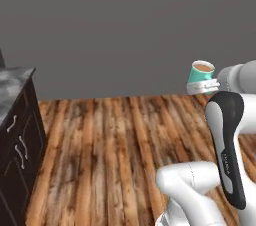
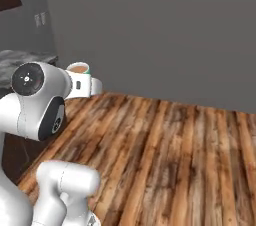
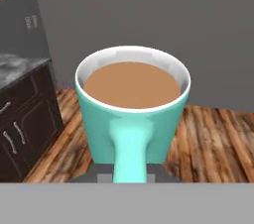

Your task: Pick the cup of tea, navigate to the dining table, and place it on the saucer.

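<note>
The cup of tea (image 1: 201,74) is a teal-green mug with a white inner rim and brown liquid. It hangs upright in the air above the wooden floor. My gripper (image 1: 202,87) is shut on it from the handle side. In the hand view the cup of tea (image 3: 131,99) stands close and large, its handle running down into my gripper (image 3: 130,176). In the right base view the cup of tea (image 2: 79,68) peeks out behind my arm, above the gripper (image 2: 87,86). The dining table and the saucer are out of view.
A dark wood cabinet (image 1: 15,135) with a grey marbled top and drawer handles stands at the left, also the cabinet (image 3: 25,114) in the hand view. Wooden plank floor (image 1: 110,145) stretches ahead to a plain grey wall (image 1: 125,30).
</note>
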You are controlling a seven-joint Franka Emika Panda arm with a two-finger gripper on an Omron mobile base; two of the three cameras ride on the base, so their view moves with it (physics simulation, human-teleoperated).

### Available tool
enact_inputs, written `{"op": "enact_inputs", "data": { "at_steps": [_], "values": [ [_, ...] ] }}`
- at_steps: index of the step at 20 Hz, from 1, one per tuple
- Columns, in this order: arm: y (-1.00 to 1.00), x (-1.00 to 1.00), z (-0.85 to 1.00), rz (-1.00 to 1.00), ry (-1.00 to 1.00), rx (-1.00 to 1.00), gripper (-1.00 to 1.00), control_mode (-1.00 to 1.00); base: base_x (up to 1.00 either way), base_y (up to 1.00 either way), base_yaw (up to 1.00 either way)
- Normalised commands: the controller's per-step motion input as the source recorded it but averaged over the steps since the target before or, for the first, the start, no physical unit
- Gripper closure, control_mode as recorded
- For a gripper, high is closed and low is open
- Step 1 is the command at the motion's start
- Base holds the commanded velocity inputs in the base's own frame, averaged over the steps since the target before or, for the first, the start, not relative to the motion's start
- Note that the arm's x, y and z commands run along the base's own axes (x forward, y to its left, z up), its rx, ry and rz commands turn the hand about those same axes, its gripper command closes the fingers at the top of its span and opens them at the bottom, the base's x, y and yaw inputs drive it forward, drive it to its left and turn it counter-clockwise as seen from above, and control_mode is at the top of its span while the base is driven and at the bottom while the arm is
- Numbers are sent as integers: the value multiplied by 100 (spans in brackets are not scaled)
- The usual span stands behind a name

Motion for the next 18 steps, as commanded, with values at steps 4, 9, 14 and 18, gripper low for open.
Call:
{"op": "enact_inputs", "data": {
  "at_steps": [4,9,14,18],
  "values": [
    [0,0,0,0,0,0,100,100,21,20,-87],
    [0,0,0,0,0,0,100,100,20,45,-80],
    [0,0,0,0,0,0,100,100,40,42,-82],
    [0,0,0,0,0,0,100,100,38,43,-81]
  ]
}}
